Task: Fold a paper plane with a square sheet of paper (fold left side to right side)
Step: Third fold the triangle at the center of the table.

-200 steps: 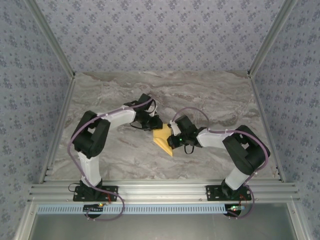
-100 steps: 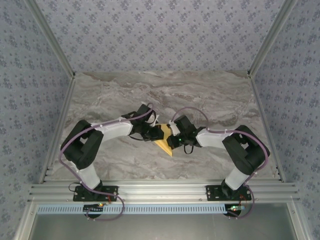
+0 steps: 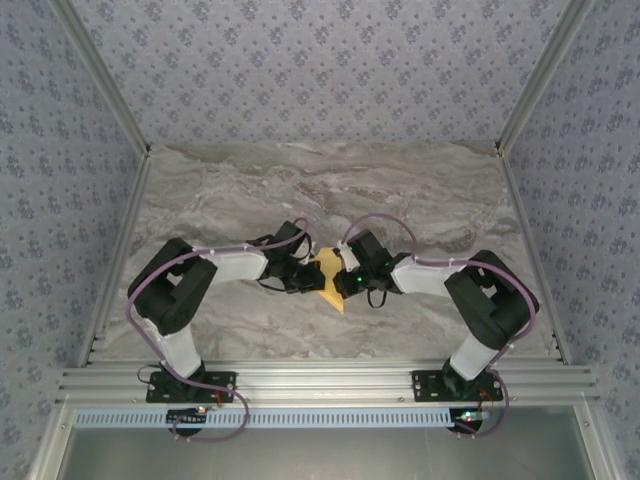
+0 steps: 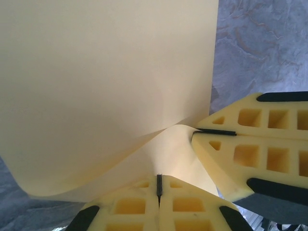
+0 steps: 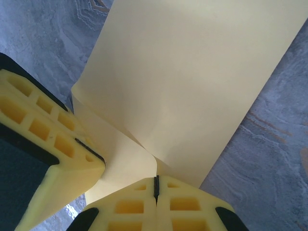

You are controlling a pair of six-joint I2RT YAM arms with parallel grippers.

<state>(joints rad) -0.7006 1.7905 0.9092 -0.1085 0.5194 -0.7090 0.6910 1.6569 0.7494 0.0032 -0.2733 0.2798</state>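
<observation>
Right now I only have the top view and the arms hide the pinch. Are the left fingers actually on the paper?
Observer: Yes, the left fingers are shut on the paper at its edge.
Operator: Right side?
Observer: The right fingers are shut on it too, tips close to the left ones but not touching.
Operator: Paper flat?
Observer: No. It bows in a loose curved fold beside the pinch.

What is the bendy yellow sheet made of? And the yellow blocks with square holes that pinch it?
The yellow sheet looks like thin, matte paper: it curls and creases softly without cracking. The holed yellow fingers look like moulded or printed plastic, perhaps slightly rubbery. Their look alone cannot settle which.
</observation>
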